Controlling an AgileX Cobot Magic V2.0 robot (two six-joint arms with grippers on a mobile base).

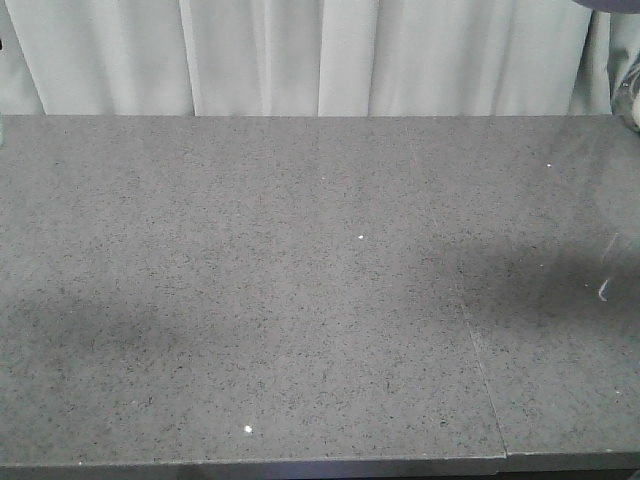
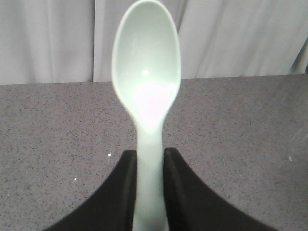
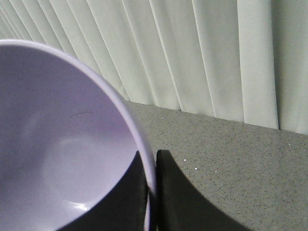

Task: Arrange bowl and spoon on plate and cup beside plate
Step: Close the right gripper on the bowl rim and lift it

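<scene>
Much is cut off. My left pincer (image 2: 148, 159) is clenched on the spoon (image 2: 147, 86). Its two black fingers (image 2: 126, 178) squeeze the flat handle from either side, and the lower end of the handle runs out of the bottom of the left wrist view, so I cannot see how far down the grip goes. The oval head stands upright above the fingers with its hollow side facing the camera. The pale green neck is plainly visible.

My right pincer (image 3: 151, 168) is shut on the rim of the bowl (image 3: 57, 159), with one dark finger (image 3: 132, 197) inside the wall and the other outside it. The bowl fills the left of the right wrist view. Its far side and its base are out of frame, so I cannot tell whether it rests on anything.

Under both views lies the grey speckled table (image 1: 300, 300), and the spoon head hides part of its far edge. A thin seam (image 1: 485, 385) runs across the table's right part in the front-facing view. Behind the table hangs a pale pleated curtain (image 1: 300, 50).

At the right edge of the front-facing view sits a blurred shape (image 1: 630, 95), too cropped to identify. A light purple sliver (image 1: 610, 5) shows in the top right corner, and it is the edge of the bowl.
</scene>
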